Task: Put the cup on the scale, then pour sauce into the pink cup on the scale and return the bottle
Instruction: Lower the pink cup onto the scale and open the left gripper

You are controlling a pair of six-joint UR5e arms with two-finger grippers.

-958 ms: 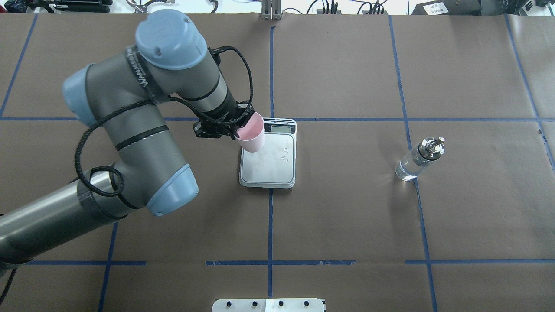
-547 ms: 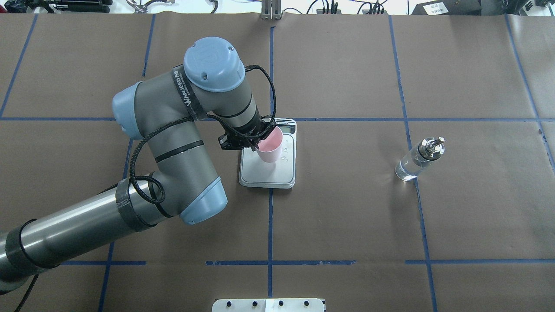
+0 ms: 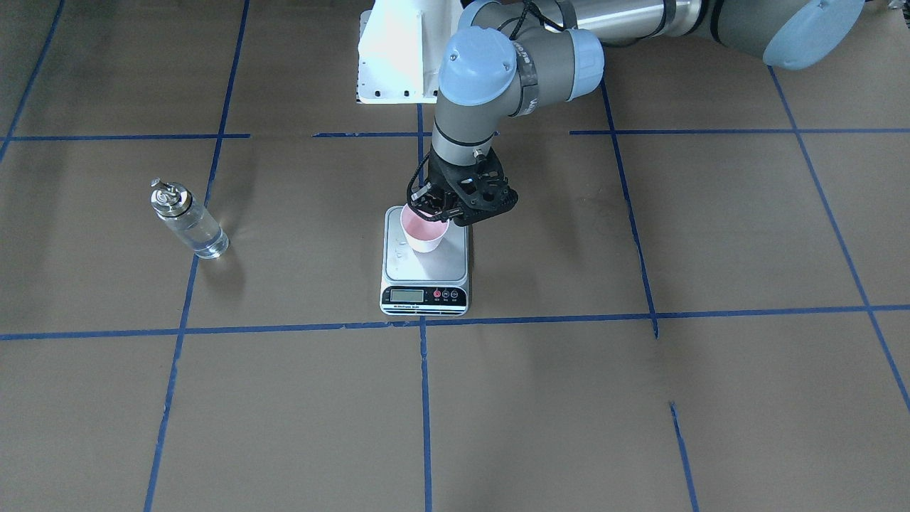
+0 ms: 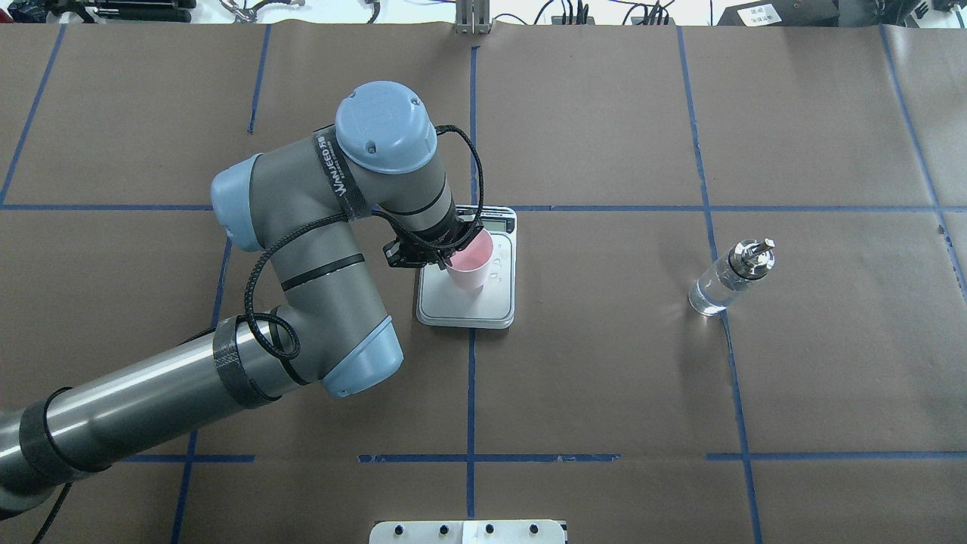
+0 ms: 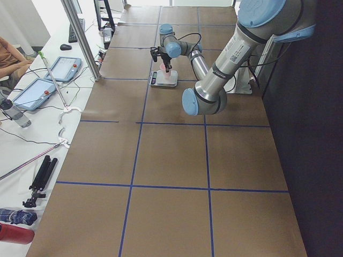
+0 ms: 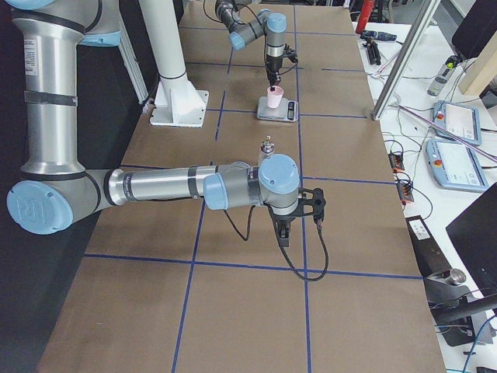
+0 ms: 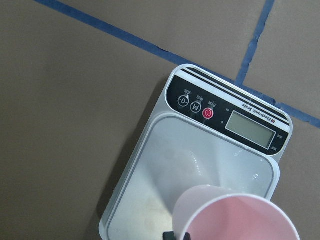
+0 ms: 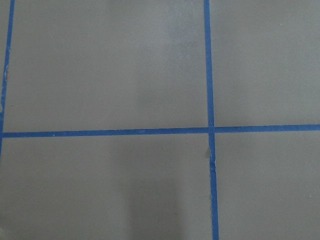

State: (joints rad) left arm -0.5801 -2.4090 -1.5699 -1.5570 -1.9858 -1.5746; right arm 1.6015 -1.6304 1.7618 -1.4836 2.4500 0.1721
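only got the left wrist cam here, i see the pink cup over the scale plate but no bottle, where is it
observer: the bottle stands on the table, well off to the robot's right of the scale, with nothing touching it.
operator: ok, is the cup actually gripped
observer: yes, the left gripper is closed on the rim of the cup.
operator: and the right arm
observer: the right gripper points down over the table, apart from the bottle. i can't tell if it's open or shut.
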